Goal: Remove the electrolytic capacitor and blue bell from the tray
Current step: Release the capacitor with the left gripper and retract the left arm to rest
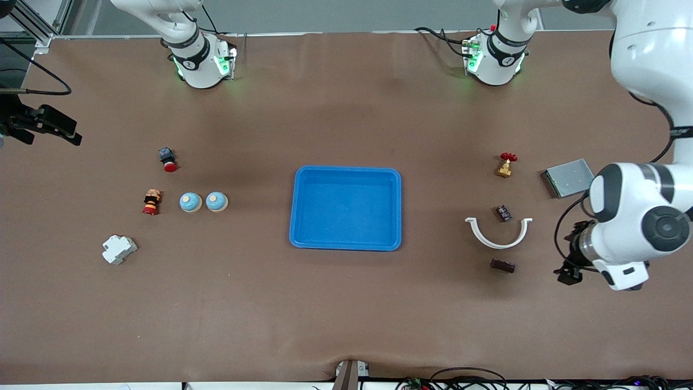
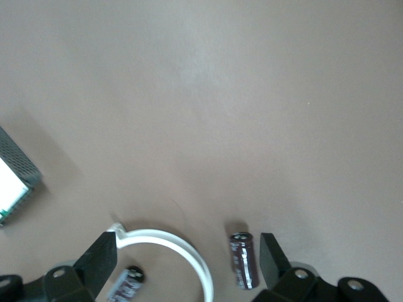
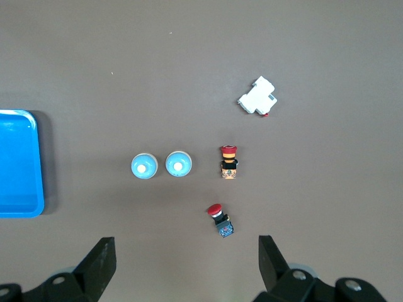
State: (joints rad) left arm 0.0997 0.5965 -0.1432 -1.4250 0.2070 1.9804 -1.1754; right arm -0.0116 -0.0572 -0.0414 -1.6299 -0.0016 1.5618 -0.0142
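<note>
The tray is sitting empty at the middle of the table, so both task things are already lying outside it.

Two blue bells are standing side by side toward the right arm's end; domed and probably slick, each is best pinched low across its base.

Two electrolytic capacitors are lying toward the left arm's end, light, rigid, apt to roll; grip across the barrel.

The left gripper is moving beside them with fingers spread, holding nothing. The right gripper, likewise spread and empty, is hanging over the table's right-arm end.
</note>
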